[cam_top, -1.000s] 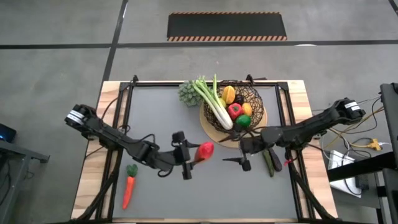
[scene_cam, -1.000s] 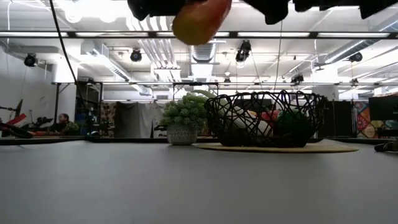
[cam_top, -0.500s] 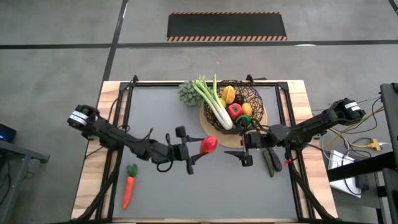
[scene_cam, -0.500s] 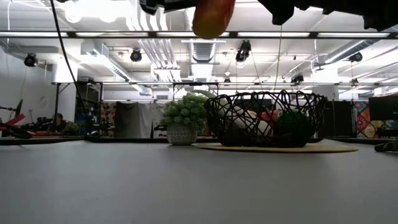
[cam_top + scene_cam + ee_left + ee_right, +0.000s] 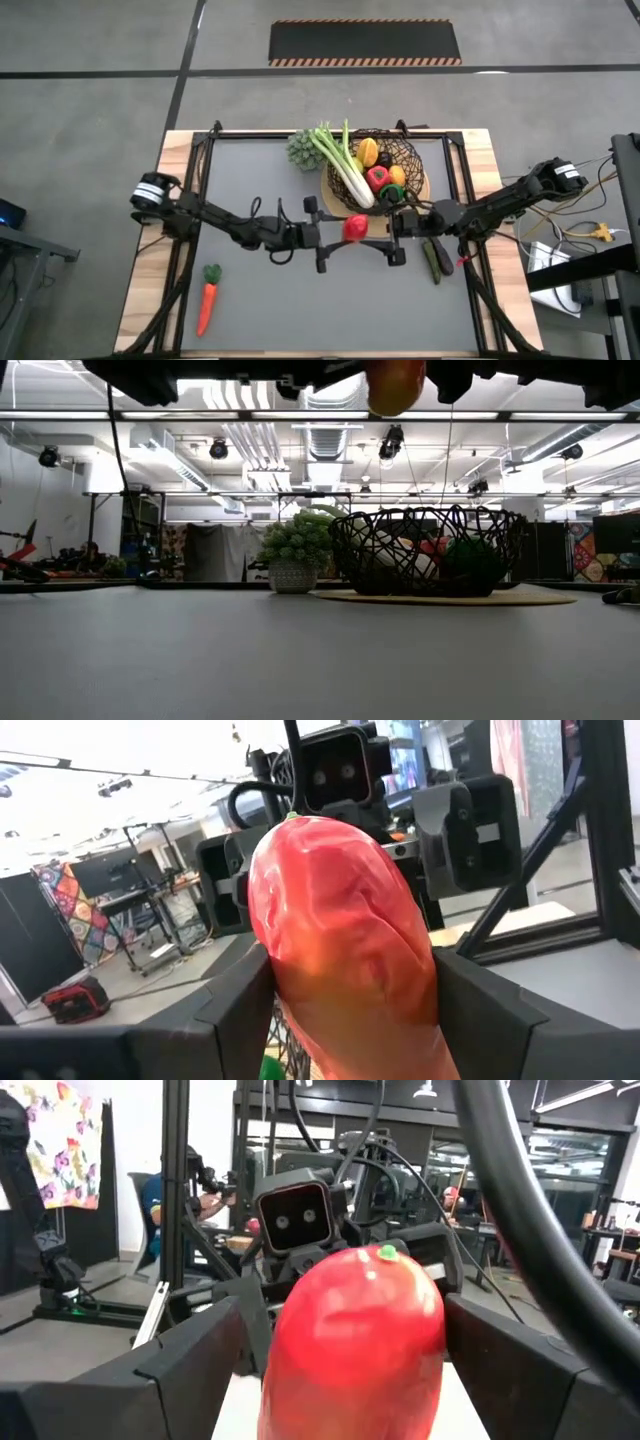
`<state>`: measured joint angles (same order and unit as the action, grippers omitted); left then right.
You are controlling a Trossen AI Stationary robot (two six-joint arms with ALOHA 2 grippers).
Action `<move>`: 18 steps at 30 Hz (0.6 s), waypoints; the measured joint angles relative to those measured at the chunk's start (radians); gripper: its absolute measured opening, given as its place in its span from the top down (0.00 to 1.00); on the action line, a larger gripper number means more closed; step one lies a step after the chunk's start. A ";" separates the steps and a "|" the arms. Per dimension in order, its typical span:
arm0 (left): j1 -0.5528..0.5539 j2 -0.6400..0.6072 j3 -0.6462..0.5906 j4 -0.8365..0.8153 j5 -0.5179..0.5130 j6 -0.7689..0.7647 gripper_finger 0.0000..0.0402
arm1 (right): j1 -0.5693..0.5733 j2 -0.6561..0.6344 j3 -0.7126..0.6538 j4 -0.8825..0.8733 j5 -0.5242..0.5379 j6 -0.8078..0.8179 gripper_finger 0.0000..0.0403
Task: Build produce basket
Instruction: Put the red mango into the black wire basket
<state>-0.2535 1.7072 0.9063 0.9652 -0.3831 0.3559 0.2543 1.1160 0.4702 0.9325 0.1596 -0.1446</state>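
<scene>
1. The red fruit (image 5: 354,227), a red-orange piece with a small green nub at one end, hangs in the air above the grey table (image 5: 260,180), just in front of the near rim of the basket (image 5: 405,150) and over the edge of the tan mat (image 5: 338,208) under it.
2. The left gripper (image 5: 340,238) grasps this fruit: in the left wrist view the fruit (image 5: 340,930) fills the space between the two dark fingers (image 5: 240,1010), which press its sides.
3. The fruit's long axis stands roughly upright, across the line between the two grippers. In the right wrist view the fruit (image 5: 352,1340) shows its green-nubbed end at the top.
4. The right gripper (image 5: 393,237) faces it from the other side with its fingers spread wide, one on each side of the fruit; whether they touch it cannot be told.
5. In the low view the fruit (image 5: 396,385) sits at the top edge, well above the table and higher than the basket (image 5: 430,550) rim.
6. The basket already holds a leek-like stalk (image 5: 342,165) leaning over its left rim, plus yellow, red, orange and green pieces.
7. A small green potted plant (image 5: 300,150) stands just beside the basket on its left.
8. A carrot (image 5: 206,300) lies on the grey table at its front left, well apart from the rest.
9. A dark elongated vegetable (image 5: 432,260) lies on the table under the right arm, near the mat.
10. Nothing stands between the fruit and the basket's near rim except the right gripper's own fingers.
</scene>
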 joint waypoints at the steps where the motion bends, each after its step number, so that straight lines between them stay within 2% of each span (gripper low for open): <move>1: 0.005 0.010 0.005 0.006 0.004 0.000 0.45 | 0.000 0.000 0.000 -0.001 0.002 0.003 0.19; 13: 0.018 0.026 0.030 0.005 0.039 0.051 0.45 | 0.000 0.000 0.001 -0.019 0.001 0.022 0.20; 18: 0.018 0.026 0.030 0.004 0.042 0.051 0.45 | 0.000 0.000 0.001 -0.023 0.002 0.027 0.34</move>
<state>-0.2352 1.7329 0.9367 0.9691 -0.3412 0.4072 0.2543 1.1164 0.4713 0.9094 0.1612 -0.1172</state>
